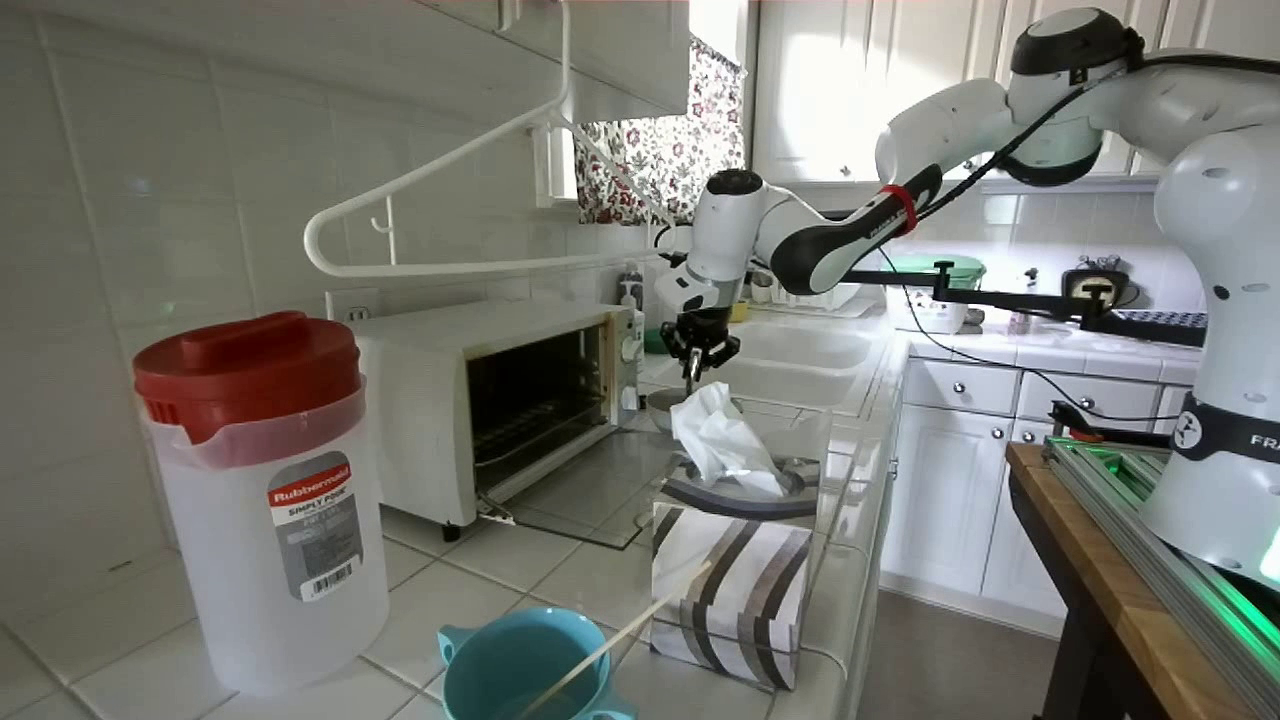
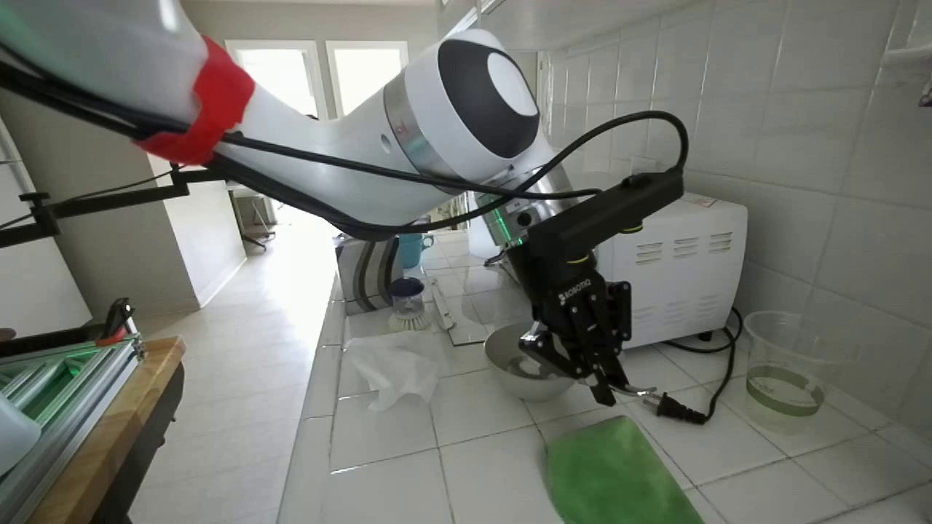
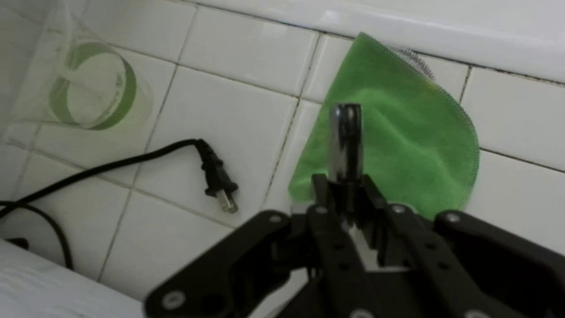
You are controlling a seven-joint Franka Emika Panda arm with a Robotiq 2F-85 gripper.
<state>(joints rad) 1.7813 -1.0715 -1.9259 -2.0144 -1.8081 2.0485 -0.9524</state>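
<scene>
Evidently, your pincer [image 3: 346, 187] grips a metal utensil [image 3: 346, 145], centre of the wrist view; grasping seems done, release not yet.

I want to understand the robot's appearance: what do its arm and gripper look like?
The Franka Panda arm is white with dark panels, a red wrap and black cables. The Robotiq gripper is black with white ROBOTIQ lettering and slim, angular fingers.

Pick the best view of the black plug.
Wrist view: the black plug shows large and unobstructed, prongs included. In an exterior view the plug looks smaller, prongs hard to make out. Elsewhere it isn't visible.
</scene>
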